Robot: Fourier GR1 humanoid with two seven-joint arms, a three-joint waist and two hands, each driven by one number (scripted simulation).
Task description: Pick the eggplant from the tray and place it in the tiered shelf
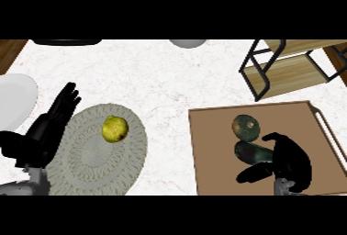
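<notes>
on a white marbled desk (169, 78), the right hand (288, 158) sits over a brown tray (217, 174) at 4 o'clock, fingers curled down around the lower end of a dark eggplant (246, 127). the eggplant lies on the tray's middle, just below a separate round green fruit with a pale spot; its lower part runs under the hand, and the thumb shows dark at the eggplant's 7 o'clock. a white strip runs along the tray's edge at 3 o'clock.

the tiered shelf (288, 69), wooden boards in a black frame, stands at 1 o'clock, apart from the tray's top edge.

the left hand (47, 126) shows at 9 o'clock, fingers straight and pointing toward 12, holding nothing, at the left rim of a woven round mat (88, 160). a yellow lemon (115, 128) lies on the mat's upper part, just right of the hand's fingers but not touching them.

a white plate (15, 103) is cut off by the edge at 9 o'clock, partly behind the left forearm. a grey rounded object (187, 43) and a dark one (68, 41) sit at the far edge near 12 and 11 o'clock, both too cropped to identify.
</notes>
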